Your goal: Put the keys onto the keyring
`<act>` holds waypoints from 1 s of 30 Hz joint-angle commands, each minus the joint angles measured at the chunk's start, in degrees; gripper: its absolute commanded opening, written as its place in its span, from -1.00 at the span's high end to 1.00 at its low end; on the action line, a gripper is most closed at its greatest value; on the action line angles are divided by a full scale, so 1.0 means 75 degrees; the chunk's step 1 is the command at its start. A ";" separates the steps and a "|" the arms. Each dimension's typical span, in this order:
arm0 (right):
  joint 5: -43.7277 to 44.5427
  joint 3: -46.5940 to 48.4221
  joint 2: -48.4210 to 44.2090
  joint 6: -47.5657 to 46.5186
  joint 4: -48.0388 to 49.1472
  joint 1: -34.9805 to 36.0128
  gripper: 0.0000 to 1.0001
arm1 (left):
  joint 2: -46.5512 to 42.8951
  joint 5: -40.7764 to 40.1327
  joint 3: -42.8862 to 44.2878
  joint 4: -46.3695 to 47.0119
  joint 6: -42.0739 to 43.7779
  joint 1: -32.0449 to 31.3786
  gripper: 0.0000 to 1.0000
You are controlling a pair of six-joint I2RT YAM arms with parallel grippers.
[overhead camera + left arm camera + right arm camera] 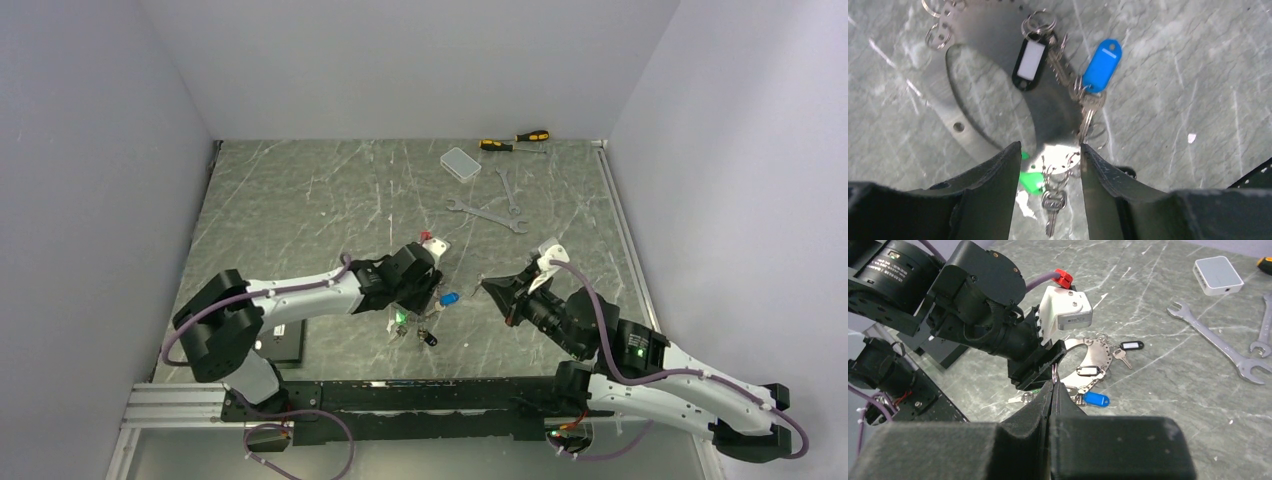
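L arm nearest: left gripper (pixel 1049 147) is hanging low over the grey marble-pattern table (pixel 300 200). Its black jaws are standing part-open astride the near end of the keyring (pixel 1048 115), a broad flat silver metal crescent w/ holes punched along its rim. Released; no firm pinch showing. Prob. placed there to pin or lift that end. Small silver keys are lying round it on little split rings: one bare silver key (pixel 1053 207) btwn the fingers, a green-tagged key (pixel 1032 182) by the L finger, a blue-tagged key (pixel 1102 65) and a black-tagged key w/ white label (pixel 1029 62) further out. Cannot tell which rings are passing thru the holes. Right gripper (pixel 1052 384) is waiting near the cluster, clenched. A thin wire loop is showing at its tips; held or merely behind, cannot tell. Far side: two long silver open-end wrenches (pixel 487 213), small white plastic box (pixel 461 162), yellow-and-black screwdrivers (pixel 515 140), all well apart from the work.
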 commanded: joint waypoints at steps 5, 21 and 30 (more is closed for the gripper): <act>0.1085 0.0072 -0.0517 0.0577 -0.0500 0.0032 1.00 | 0.0864 0.0707 0.0607 0.1290 0.0601 0.0017 0.01; 0.0967 0.0117 -0.0841 0.0636 -0.0588 0.0040 1.00 | 0.1797 0.0946 0.1466 0.1431 0.0931 0.0535 0.16; 0.0930 0.0123 -0.0874 0.0612 -0.0594 0.0037 1.00 | 0.2418 0.1164 0.1791 0.1342 0.1036 0.0624 0.33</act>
